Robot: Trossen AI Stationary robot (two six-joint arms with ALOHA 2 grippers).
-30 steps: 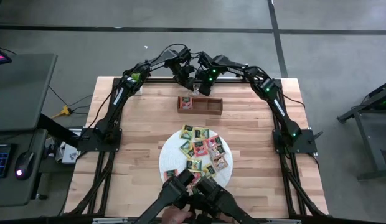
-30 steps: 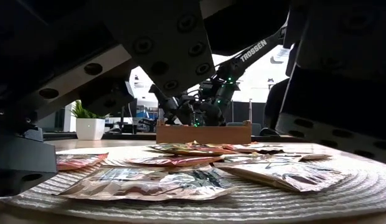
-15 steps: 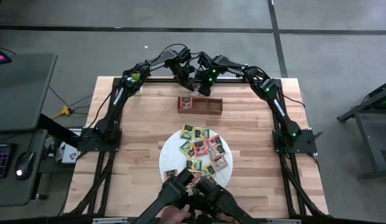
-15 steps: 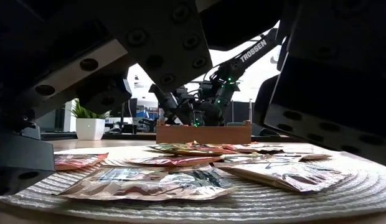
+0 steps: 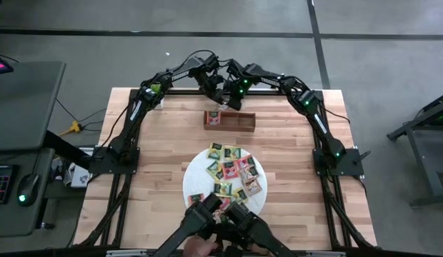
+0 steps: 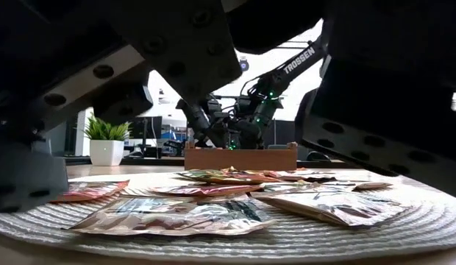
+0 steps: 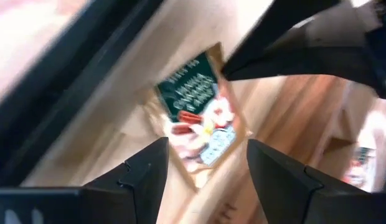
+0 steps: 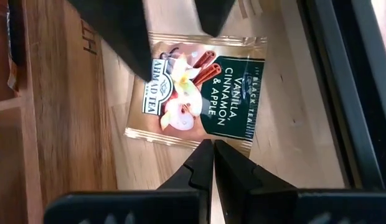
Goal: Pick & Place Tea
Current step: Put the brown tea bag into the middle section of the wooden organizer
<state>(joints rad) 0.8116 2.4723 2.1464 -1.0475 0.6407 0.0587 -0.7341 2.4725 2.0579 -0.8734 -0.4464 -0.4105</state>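
At the counter's twelve o'clock edge, behind the wooden tray [image 5: 229, 120], the right gripper [image 8: 211, 155] pinches a dark tea packet [image 8: 202, 93] with jaws shut, presenting it to the left gripper [image 7: 202, 168], jaws apart and empty, apparently for a handover; other packets remain on the mat [image 5: 198, 171].

Grey concrete floor [image 5: 379, 43] surrounds the wooden surface [image 5: 157, 153]; a dark desk [image 5: 21, 100] stands at nine o'clock; a potted plant [image 6: 107, 140] sits by bright windows.

The tea packet [image 8: 202, 99] before me reads "AHMAD TEA", "BLACK TEA", "VANILLA, CINNAMON & APPLE". My arm [image 6: 298, 60] carries "TROSSEN".
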